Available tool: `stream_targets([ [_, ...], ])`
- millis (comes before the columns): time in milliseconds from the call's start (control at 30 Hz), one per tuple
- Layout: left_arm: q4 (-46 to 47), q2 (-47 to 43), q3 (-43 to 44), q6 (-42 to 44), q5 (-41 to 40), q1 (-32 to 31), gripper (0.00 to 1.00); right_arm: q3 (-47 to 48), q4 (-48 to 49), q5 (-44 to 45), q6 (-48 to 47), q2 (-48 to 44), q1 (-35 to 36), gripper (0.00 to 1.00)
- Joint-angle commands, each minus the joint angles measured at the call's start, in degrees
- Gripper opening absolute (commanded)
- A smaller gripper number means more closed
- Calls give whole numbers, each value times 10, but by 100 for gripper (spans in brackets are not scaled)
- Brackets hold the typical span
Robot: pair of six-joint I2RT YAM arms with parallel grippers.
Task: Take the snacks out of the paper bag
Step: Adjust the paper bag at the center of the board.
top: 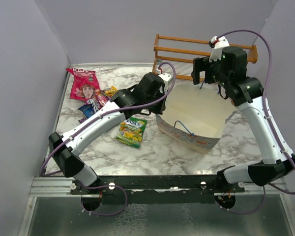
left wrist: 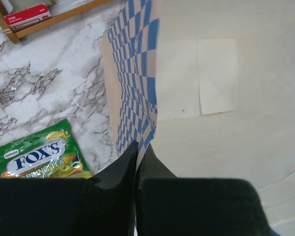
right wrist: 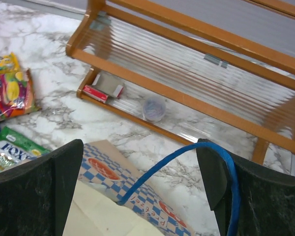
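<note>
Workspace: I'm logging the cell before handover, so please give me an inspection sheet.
Surface: white marble-patterned tabletop, nothing amiss seen.
Job's things: blue-and-white checkered paper bag open; pink-red snack bag with a face, green-yellow glossy packet and smaller packets outside it, to its left.
Clutter: orange wooden rack, small red box beneath.
Hands: left hand shut on the bag's rim; right hand open, blue cord handle by one finger.
Cables: purple cables loop along both arms.
Surroundings: plain lilac walls.
</note>
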Motion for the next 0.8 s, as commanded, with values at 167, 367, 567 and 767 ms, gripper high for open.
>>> stream_targets([
  [167,-11,-18,6,16,25,5,0,221,-161,123,31,111,1,99],
  [367,-16,-12,21,22,51,7,0,287,-209,123,6,153,1,99],
  [567,-23,-4,21,39,40,16,0,257,-173,14,-70,132,1,99],
  [767,-23,10,16,51,67,44,0,175,-156,-140,-76,91,1,98],
])
